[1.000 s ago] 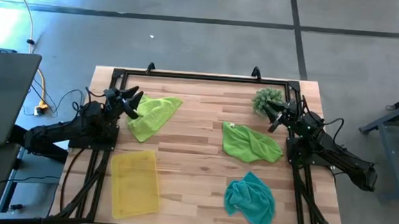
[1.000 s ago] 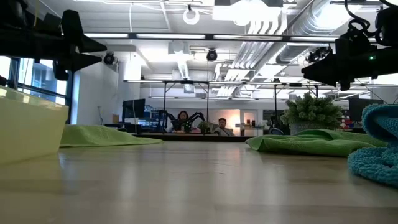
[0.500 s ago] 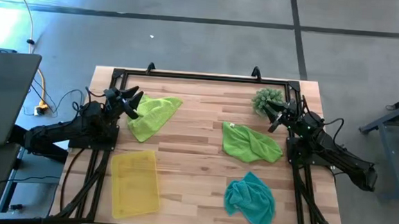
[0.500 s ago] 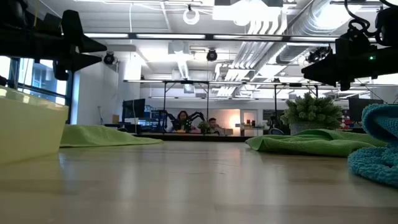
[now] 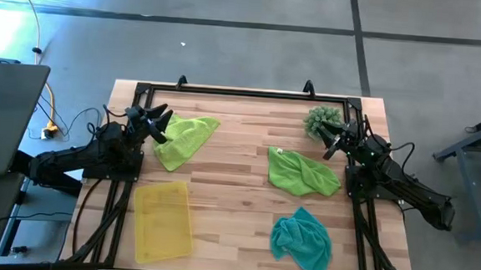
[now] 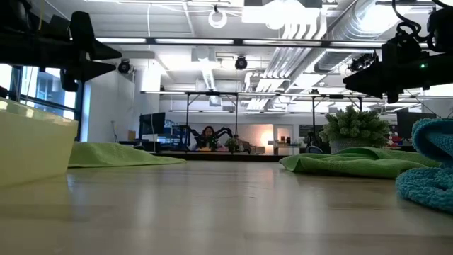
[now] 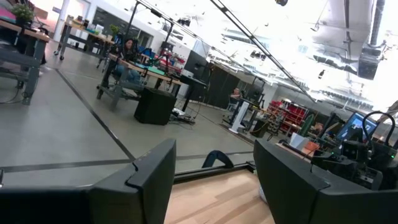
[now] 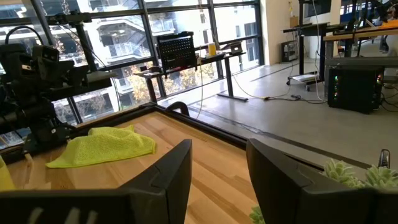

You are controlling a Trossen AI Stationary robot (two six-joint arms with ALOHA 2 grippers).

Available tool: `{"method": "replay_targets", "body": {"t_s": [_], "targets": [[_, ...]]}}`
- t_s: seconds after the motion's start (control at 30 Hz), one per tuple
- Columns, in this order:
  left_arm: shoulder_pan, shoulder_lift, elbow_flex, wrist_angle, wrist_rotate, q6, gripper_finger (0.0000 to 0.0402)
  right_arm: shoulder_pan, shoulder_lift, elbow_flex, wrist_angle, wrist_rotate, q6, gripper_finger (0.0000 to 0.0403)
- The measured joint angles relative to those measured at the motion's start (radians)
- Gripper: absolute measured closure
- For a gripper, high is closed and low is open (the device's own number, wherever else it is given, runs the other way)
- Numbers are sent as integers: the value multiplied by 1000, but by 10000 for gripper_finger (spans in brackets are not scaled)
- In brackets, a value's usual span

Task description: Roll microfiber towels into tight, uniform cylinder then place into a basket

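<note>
High view shows the wooden worktop (image 5: 240,135) with three loose, unrolled microfiber towels and both arms parked at its side edges. One lime green towel (image 5: 183,139) lies crumpled near the far left corner, just beside the left gripper (image 5: 159,122), which hangs above the left edge with its fingers spread and nothing between them. A second lime green towel (image 5: 302,173) sits rumpled toward the right edge, about midway along it. A teal towel (image 5: 302,240) is bunched near the near right corner. The basket (image 5: 163,221), a shallow translucent yellow tray, rests at the near left corner and holds nothing. The right gripper (image 5: 334,142) hovers over the right edge near the far right corner, its fingers parted and holding nothing, close to a spiky green plant (image 5: 322,121) standing in that corner. In the right wrist view, the far lime towel (image 8: 102,146) lies flat on the wood beyond the two dark fingers (image 8: 171,171), which stand apart.
</note>
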Motion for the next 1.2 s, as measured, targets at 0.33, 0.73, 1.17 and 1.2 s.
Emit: {"method": "replay_targets", "body": {"t_s": [0.33, 0.73, 1.17, 1.2], "targets": [[0, 0, 0, 0, 0, 0, 197, 0, 0, 0, 0, 0, 0, 256], [0, 0, 0, 8, 0, 0, 197, 0, 0, 0, 0, 0, 0, 256], [-2, 0, 0, 137, 279, 14, 197, 0, 0, 0, 0, 0, 0, 256], [-2, 0, 0, 158, 308, 32, 197, 0, 0, 0, 0, 0, 0, 256]]}}
